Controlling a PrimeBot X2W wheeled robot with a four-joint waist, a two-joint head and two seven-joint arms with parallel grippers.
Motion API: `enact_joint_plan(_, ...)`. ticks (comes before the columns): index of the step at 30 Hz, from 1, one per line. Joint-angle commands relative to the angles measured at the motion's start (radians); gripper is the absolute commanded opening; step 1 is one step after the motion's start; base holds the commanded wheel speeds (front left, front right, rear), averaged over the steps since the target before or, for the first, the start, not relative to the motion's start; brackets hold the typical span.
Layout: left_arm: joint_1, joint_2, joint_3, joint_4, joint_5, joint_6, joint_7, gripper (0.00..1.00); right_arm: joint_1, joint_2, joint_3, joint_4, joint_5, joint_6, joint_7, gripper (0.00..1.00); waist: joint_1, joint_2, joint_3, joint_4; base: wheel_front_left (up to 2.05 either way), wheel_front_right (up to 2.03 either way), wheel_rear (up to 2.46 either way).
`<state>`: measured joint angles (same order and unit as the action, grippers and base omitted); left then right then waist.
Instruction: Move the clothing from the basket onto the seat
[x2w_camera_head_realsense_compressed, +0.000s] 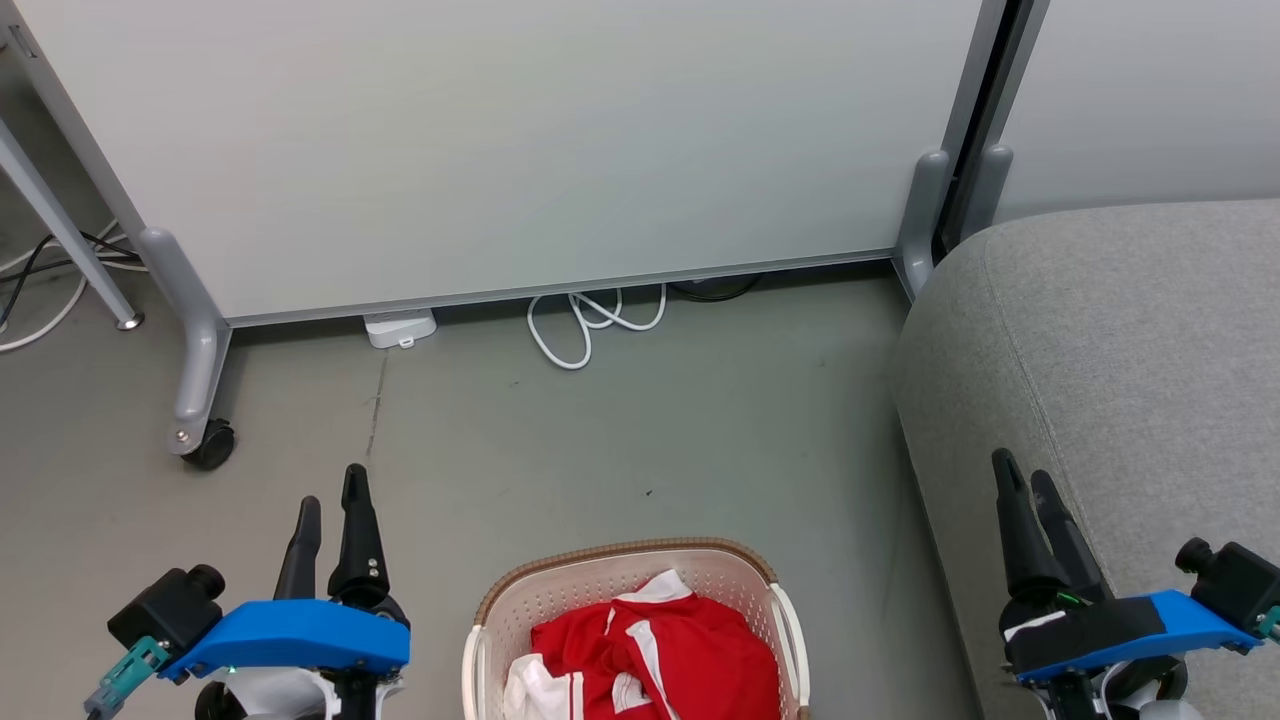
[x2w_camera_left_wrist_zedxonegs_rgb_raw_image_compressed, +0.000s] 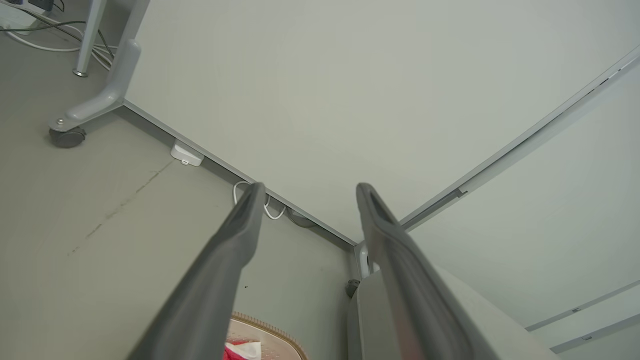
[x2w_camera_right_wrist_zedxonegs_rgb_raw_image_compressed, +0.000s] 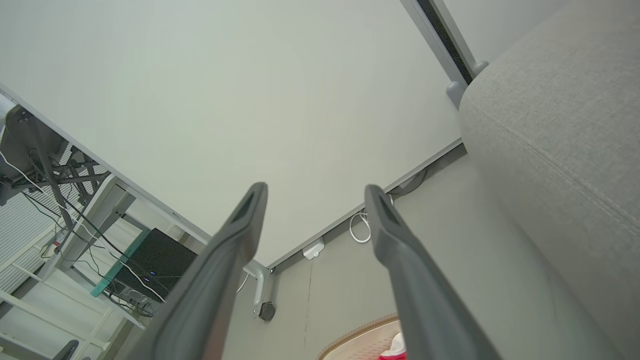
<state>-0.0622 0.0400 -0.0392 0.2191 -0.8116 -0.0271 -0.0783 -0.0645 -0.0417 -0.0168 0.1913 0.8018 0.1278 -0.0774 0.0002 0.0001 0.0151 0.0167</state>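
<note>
The red clothing (x2w_camera_head_realsense_compressed: 660, 650) with white trim lies crumpled inside the cream basket (x2w_camera_head_realsense_compressed: 520, 600), which stands on the floor at the bottom middle of the head view. The grey seat (x2w_camera_head_realsense_compressed: 1130, 340) rises on the right, bare of garments. My left gripper (x2w_camera_head_realsense_compressed: 332, 490) hangs open to the left of the basket, above the floor. Over the seat's front edge my right gripper (x2w_camera_head_realsense_compressed: 1022, 475) is open too. Nothing sits between the fingers of either one. A sliver of the basket's brown rim (x2w_camera_left_wrist_zedxonegs_rgb_raw_image_compressed: 270, 330) and red cloth (x2w_camera_left_wrist_zedxonegs_rgb_raw_image_compressed: 230, 354) shows in the left wrist view, and the basket rim (x2w_camera_right_wrist_zedxonegs_rgb_raw_image_compressed: 360, 335) in the right wrist view.
A pale partition panel (x2w_camera_head_realsense_compressed: 500, 140) on a castor foot (x2w_camera_head_realsense_compressed: 205, 440) closes off the far side. White cable loops (x2w_camera_head_realsense_compressed: 590, 320) and a white power block (x2w_camera_head_realsense_compressed: 400, 327) lie under it. Bare grey floor (x2w_camera_head_realsense_compressed: 600, 450) spreads between partition and basket. A desk with cables (x2w_camera_right_wrist_zedxonegs_rgb_raw_image_compressed: 75, 200) stands to the left.
</note>
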Motion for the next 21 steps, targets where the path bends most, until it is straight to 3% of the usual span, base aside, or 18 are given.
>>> enact_joint_plan(1,-0.026,0.008,-0.006,-0.011,0.038,0.005,-0.011,1.0,-0.006,-0.006,0.004,-0.016,-0.044,0.003,-0.011,1.0,-0.0001,-0.0001,0.0,0.001,0.0,0.0,0.0)
enact_joint_plan(21,-0.022,0.01,-0.051,-0.001,0.282,0.02,-0.069,1.0,0.003,-0.008,0.023,-0.006,-0.306,0.003,-0.07,1.0,-0.0001,-0.0001,0.001,0.014,0.0,0.0,0.0)
